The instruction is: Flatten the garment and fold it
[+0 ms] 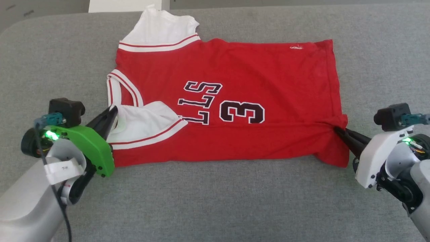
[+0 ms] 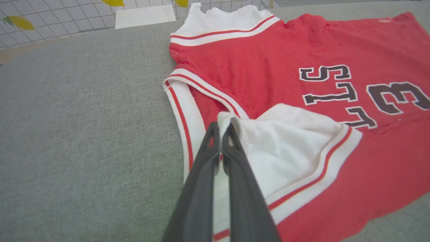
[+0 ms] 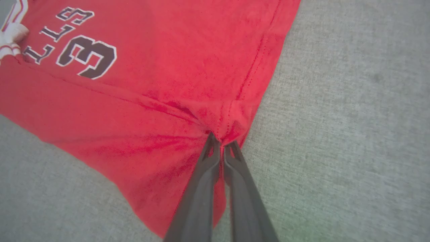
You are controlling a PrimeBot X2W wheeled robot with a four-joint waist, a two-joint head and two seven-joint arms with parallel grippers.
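Two grippers are at work, both closed on cloth. The left gripper (image 1: 112, 109) (image 2: 221, 126) has its two dark fingers pressed together on the white fabric at the top of the near sleeve (image 1: 144, 124) (image 2: 289, 148), just beside the striped collar (image 1: 114, 90) (image 2: 183, 111). The right gripper (image 1: 337, 129) (image 3: 221, 143) pinches the stitched bottom hem near its near corner, and the red cloth puckers into creases that fan out from the fingertips.

Between them lies one garment, a red jersey T-shirt (image 1: 268, 77) (image 2: 268, 57) (image 3: 184, 50) with white short sleeves and red-and-white striped trim. It is spread sideways on the grey fabric-covered surface (image 1: 215, 201) (image 2: 84, 134) (image 3: 352, 134), collar toward the robot's left, hem toward its right. There are two sleeves. The near one is turned in over the chest. The far sleeve (image 1: 161, 30) (image 2: 221, 20) sticks out toward the back edge of the surface. A near strip of the body is folded up over the front and covers part of the black, white-outlined print, so that the letters "LLS" and a single "3" can be read.

The far edge and the hem lie fairly straight. The near right corner hangs out past the right gripper in a loose flap. Grey surface runs wide along the near side and past both ends of the shirt, with less room at the far side, where one white rectangular sheet (image 1: 124, 5) (image 2: 144, 16) lies beyond the edge.
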